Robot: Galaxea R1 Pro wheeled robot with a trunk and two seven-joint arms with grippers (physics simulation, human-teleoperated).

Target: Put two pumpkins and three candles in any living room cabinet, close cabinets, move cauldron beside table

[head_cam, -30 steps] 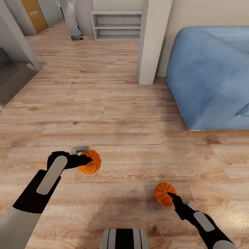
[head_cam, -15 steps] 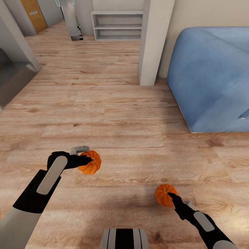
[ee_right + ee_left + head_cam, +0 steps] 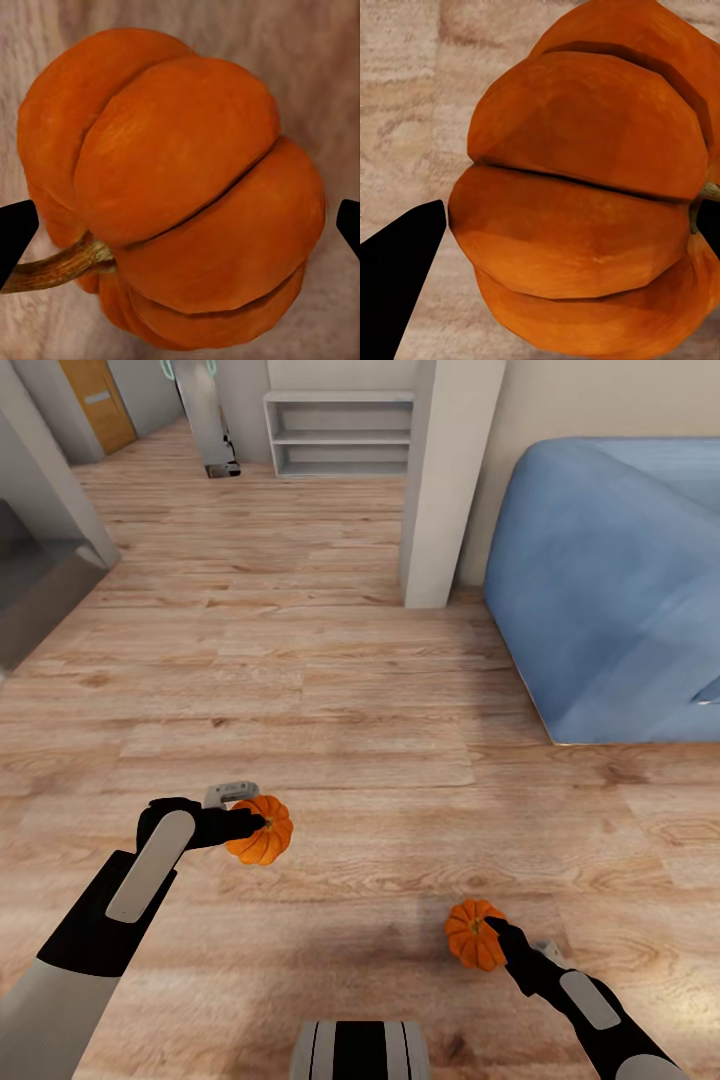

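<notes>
Pumpkins, 2, both carried: my left pincer (image 3: 252,822) grips one (image 3: 260,829) at lower left, my right pincer (image 3: 495,932) clamps the other (image 3: 473,934) at lower right, slightly lower than 1 s ago. View barely shifted, sofa (image 3: 610,580) upper right; cabinet still to find.

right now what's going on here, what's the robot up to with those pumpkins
The robot carries one small ribbed orange pumpkin in each gripper above the light wooden plank floor. The left gripper is shut on the left pumpkin; the right gripper is shut on the right pumpkin. A blue sofa sits ahead to the right, beside a white pillar.
</notes>
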